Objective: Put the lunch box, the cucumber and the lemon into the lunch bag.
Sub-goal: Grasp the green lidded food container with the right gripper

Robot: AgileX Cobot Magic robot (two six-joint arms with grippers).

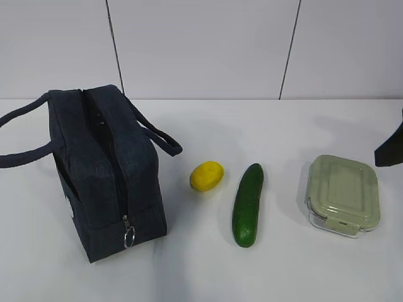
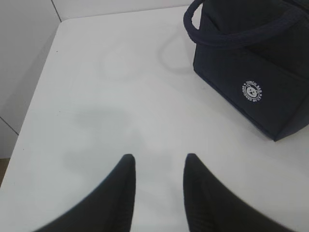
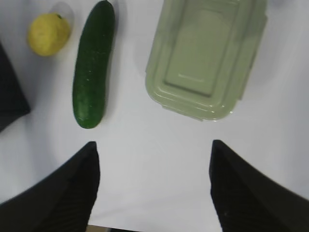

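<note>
The boxy navy fabric lunch bag stands at left on the smooth white surface; rightward lie the dimpled yellow lemon, glossy curved cucumber and sage-lidded glass lunch box. Left fingers part-spread, right fingers wide, both empty.

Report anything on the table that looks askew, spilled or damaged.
Nothing stands out. The lunch bag stands upright, the lemon and cucumber lie intact on the table, and the lunch box sits flat with its lid on.
</note>
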